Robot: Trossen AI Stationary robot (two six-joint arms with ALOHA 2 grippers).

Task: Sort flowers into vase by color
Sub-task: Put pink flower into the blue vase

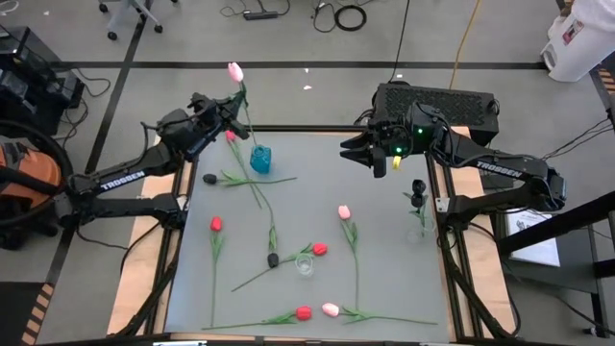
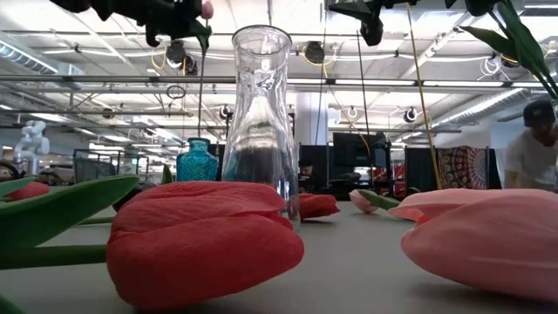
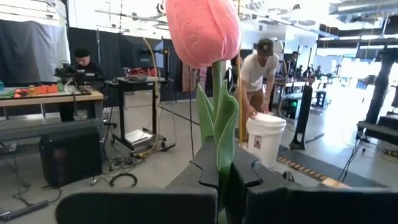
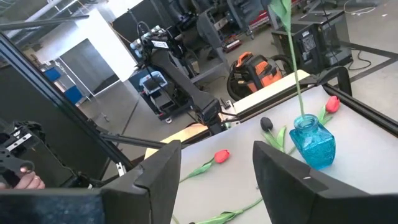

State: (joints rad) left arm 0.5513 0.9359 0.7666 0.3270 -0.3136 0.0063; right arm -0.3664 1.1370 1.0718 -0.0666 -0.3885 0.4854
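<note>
High view, looking straight down: the left gripper (image 1: 223, 111) sits at the table's far left corner, its fingers pressed tight on the stem of a pink tulip (image 1: 235, 71). The stem runs down into the blue vase (image 1: 259, 159), which stands just beside the gripper, so the flower seems to be held upright by its stem for lowering into the narrow neck. In the left wrist view the pink bud (image 3: 203, 30) stands straight up above the clamped dark fingers (image 3: 137, 205).

The right gripper (image 1: 352, 154) hovers over the far right of the table, jaws spread and holding nothing; it appears to be waiting. Near it, by the right edge, a clear vase (image 1: 417, 229) holds two black tulips (image 1: 418, 186), likely the place for the dark flowers.

A second clear vase (image 1: 306, 264) stands empty near the table's middle. Loose tulips lie flat across the grey table (image 1: 384, 288): red ones (image 1: 215, 224), pink ones (image 1: 343, 211) and black ones (image 1: 209, 178), some close together with stems crossing. Most are unsorted, so the task looks early.
</note>
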